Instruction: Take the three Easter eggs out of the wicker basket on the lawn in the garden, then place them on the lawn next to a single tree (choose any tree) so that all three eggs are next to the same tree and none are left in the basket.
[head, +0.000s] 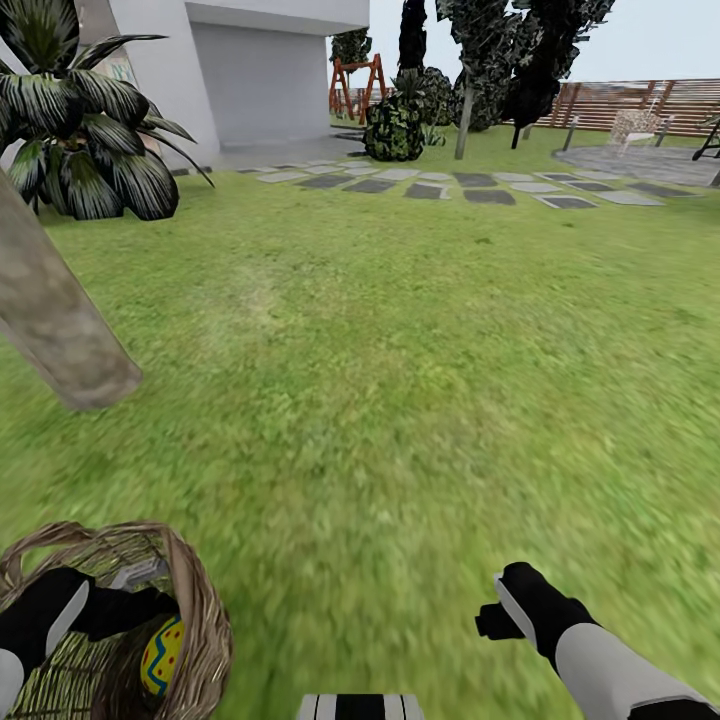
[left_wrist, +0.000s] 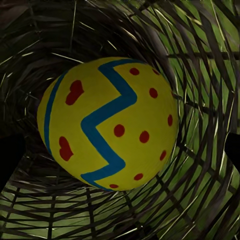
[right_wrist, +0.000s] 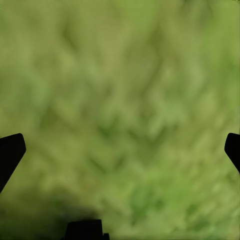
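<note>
Down inside the brown open-weave wicker basket, the left gripper hangs with fingers spread wide apart, grasping nothing; a yellow Easter egg with red dots and a blue zigzag stripe lies between them on the weave. Over short green lawn, the right gripper hovers, likewise wide and empty. A grey-brown tree trunk stands near the basket.

A white house, grey stepping stones, a slatted wooden fence, dark shrubs, pale daylight sky.
</note>
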